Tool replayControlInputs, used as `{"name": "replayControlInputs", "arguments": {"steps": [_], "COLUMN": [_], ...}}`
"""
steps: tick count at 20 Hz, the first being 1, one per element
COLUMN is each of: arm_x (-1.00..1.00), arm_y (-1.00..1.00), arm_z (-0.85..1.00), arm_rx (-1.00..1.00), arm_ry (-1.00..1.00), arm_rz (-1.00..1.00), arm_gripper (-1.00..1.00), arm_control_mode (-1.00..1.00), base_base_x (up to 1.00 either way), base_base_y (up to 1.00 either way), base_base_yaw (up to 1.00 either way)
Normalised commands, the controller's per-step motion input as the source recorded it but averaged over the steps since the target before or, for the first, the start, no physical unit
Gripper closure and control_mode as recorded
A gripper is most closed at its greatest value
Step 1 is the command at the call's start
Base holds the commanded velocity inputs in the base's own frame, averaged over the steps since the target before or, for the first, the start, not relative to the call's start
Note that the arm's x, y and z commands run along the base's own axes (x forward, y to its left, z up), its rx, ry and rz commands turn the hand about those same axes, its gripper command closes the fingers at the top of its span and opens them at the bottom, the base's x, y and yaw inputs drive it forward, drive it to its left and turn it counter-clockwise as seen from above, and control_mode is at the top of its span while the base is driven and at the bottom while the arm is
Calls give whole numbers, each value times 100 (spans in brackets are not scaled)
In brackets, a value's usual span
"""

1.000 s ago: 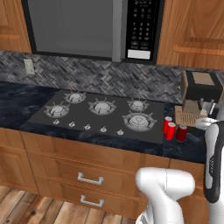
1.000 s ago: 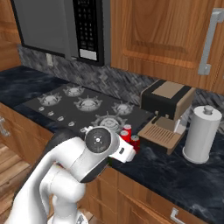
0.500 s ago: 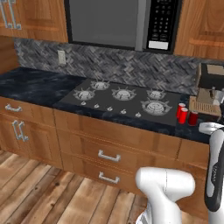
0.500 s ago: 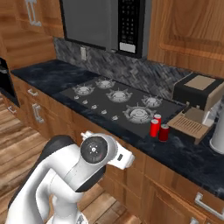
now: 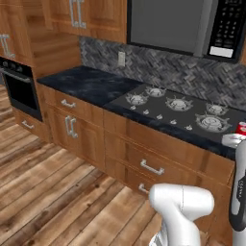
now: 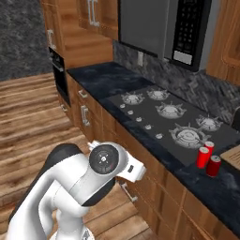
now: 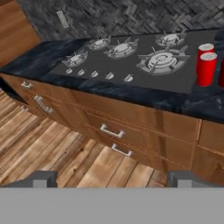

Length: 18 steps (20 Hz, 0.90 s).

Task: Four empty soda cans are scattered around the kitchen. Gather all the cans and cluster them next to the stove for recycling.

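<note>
The black stove (image 5: 182,113) lies in the dark counter, with its burners and knob row facing me; it also shows as the stove (image 6: 164,117) and the stove (image 7: 127,59). Three red soda cans (image 6: 203,157) stand close together on the counter just off the stove's right end. Two of those cans (image 7: 206,68) are plain in the hand view, a third is cut by the right edge. One red can (image 5: 242,129) peeks in at the frame edge. My gripper (image 7: 111,181) is open and holds nothing, hanging low in front of the cabinet drawers, well short of the cans.
A black wall oven (image 5: 19,89) is built into the tall cabinet at the far left. A grey microwave (image 6: 180,28) hangs above the stove. Wooden drawers with metal handles (image 7: 111,131) front the counter. Open wood floor (image 5: 53,192) spreads to the left.
The whole picture has shifted: the base has turned to the left, so the stove and cans now sit farther right. The gripper stays open.
</note>
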Motion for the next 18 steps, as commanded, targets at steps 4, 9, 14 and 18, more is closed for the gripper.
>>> {"name": "replayControlInputs", "arguments": {"steps": [4, 9, 14, 18], "arm_x": [0, 0, 0, 0], "arm_y": [0, 0, 0, 0], "arm_z": [0, 0, 0, 0], "arm_rx": [0, 0, 0, 0], "arm_ry": [0, 0, 0, 0], "arm_rz": [0, 0, 0, 0], "arm_gripper": [-100, -100, -100, -100], "arm_control_mode": [100, 100, 100, 100], "base_base_x": [-10, -10, -10, -10], "base_base_y": [0, 0, 0, 0], "base_base_yaw": [50, 50, 50, 50]}}
